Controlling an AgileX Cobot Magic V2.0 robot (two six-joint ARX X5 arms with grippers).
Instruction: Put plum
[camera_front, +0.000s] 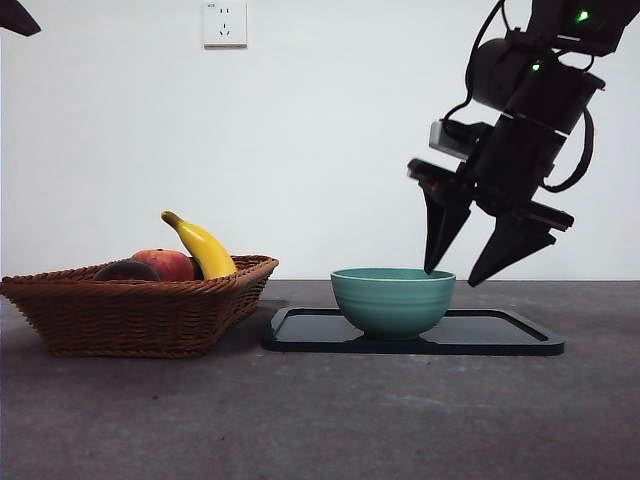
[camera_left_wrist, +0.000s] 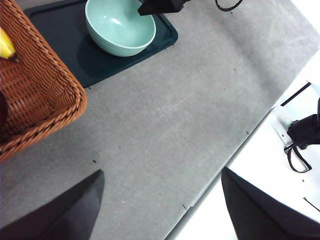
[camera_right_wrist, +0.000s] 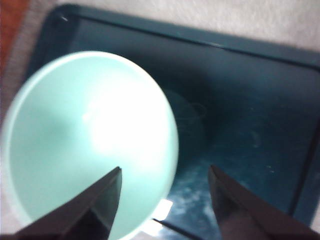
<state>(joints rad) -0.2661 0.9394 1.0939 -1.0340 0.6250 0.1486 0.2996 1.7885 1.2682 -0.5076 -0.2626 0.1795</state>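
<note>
The plum (camera_front: 125, 270) lies dark and round in the wicker basket (camera_front: 140, 315) at the left, beside a red-orange fruit (camera_front: 165, 263) and a banana (camera_front: 203, 247). My right gripper (camera_front: 452, 277) hangs open and empty just above the right rim of the green bowl (camera_front: 392, 300). In the right wrist view one jaw of that gripper (camera_right_wrist: 164, 168) is over the bowl (camera_right_wrist: 85, 140) and the other over the tray (camera_right_wrist: 250, 115). The bowl (camera_left_wrist: 120, 27) is empty. My left gripper (camera_left_wrist: 162, 170) is open, high over bare table near its edge.
The bowl stands on a dark tray (camera_front: 500, 335) right of the basket. The basket's corner (camera_left_wrist: 45, 100) and the banana's tip (camera_left_wrist: 6, 46) show in the left wrist view. The table edge (camera_left_wrist: 235, 150) runs close under the left gripper. A black tip (camera_front: 18, 18) sits at the top left corner.
</note>
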